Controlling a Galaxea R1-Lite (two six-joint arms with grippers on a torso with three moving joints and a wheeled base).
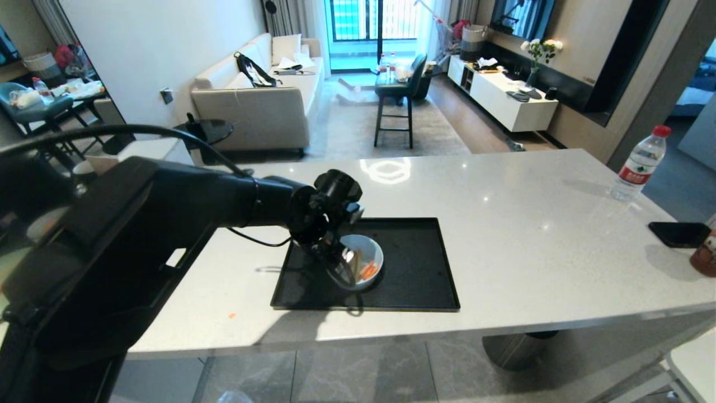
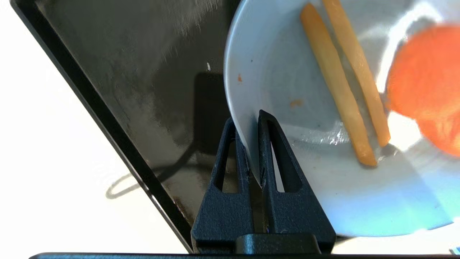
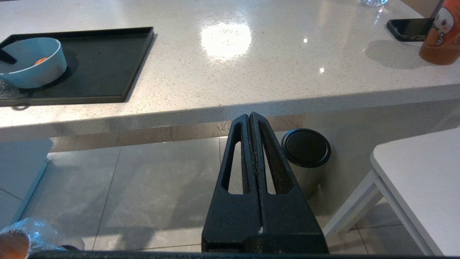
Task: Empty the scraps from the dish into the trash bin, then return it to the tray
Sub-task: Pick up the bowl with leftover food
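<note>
From the head camera, the small round pale blue-white dish [image 1: 362, 261] sits on the left half of the large flat matte-black tray [image 1: 417, 268], which lies near the front edge of the speckled white counter [image 1: 531, 235]. The left gripper [image 1: 334, 258] reaches in from the left and meets the dish's left rim.

In the left wrist view, the left gripper [image 2: 253, 144] is clamped on the dish [image 2: 280, 90] wall, one finger inside and one outside. The scraps [image 2: 341, 90], thin yellow sticks beside an orange piece, lie loose on the bottom. The bowl looks light, rigid, glossy and breakable; a pinch on a smooth rim could slip when tipped.

In the right wrist view, the right gripper [image 3: 253, 162] hangs closed and empty below the counter edge. The bag-lined trash bin [image 3: 21, 241] shows on the floor at near left; a grey steel cylinder with a black lid [image 3: 306, 151] stands under the counter.
</note>
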